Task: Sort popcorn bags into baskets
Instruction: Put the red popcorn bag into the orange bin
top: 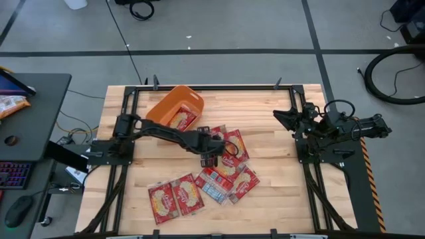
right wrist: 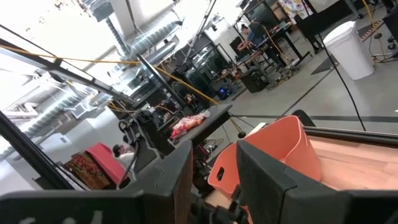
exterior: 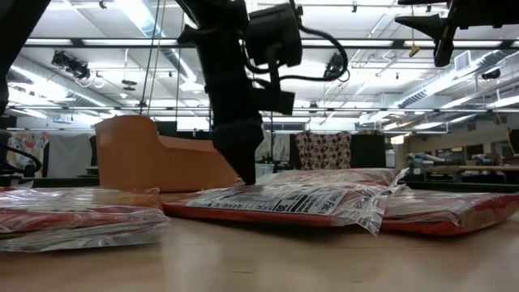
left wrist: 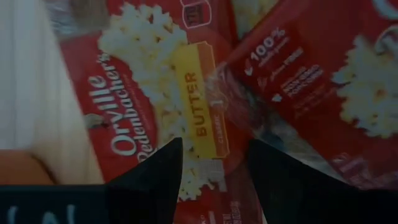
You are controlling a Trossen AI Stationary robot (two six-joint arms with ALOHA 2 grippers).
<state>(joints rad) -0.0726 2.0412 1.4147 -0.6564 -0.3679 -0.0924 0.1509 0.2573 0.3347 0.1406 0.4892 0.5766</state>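
The orange basket [top: 169,103] stands at the table's far left with one red popcorn bag [top: 183,120] lying in it. Several red popcorn bags lie overlapping in a pile [top: 229,166] at the table's middle, and two more [top: 176,198] lie flat near the front. My left gripper [top: 209,159] is open and points down over the pile's left side, its fingers standing over a butter popcorn bag [left wrist: 155,93]. My right gripper [top: 279,116] waits at the far right, high above the table and open by a narrow gap; its wrist view looks toward the basket [right wrist: 273,155]. My left gripper reaches down to the top face of the butter bag [left wrist: 199,118] from above, its fingers spread over the yellow label. In the low view the fingertips [exterior: 246,174] come down to the pile's top. I cannot tell whether they touch the bag.
Bare wood [top: 285,186] lies between the pile and the right arm's base. Black frame rails [top: 126,179] run along the table's left and right sides. A dark desk [top: 33,119] with a keyboard stands beyond the left edge.
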